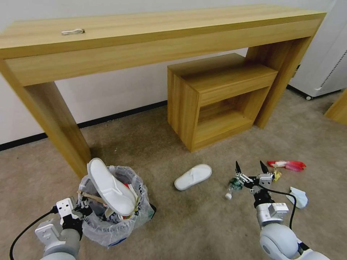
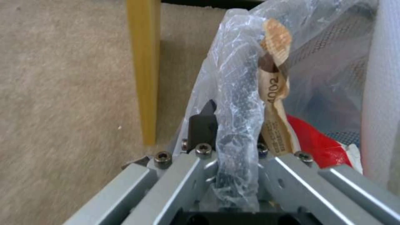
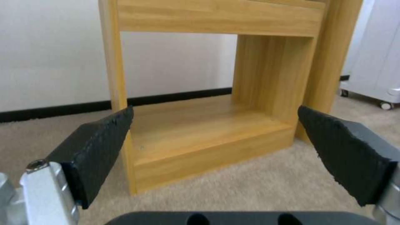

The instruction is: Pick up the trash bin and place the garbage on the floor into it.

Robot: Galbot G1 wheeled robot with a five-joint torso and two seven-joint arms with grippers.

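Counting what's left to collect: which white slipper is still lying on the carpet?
The slipper between the two grippers, flat on the floor; the other slipper sticks out of the trash bin.

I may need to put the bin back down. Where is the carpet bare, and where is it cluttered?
Bare carpet lies between the trash bin, gripped at its rim by the left gripper, and the right gripper; the only thing on it is a white slipper. More lies under the long table. It is crowded around the right gripper: small bottle, red wrapper, white paper.
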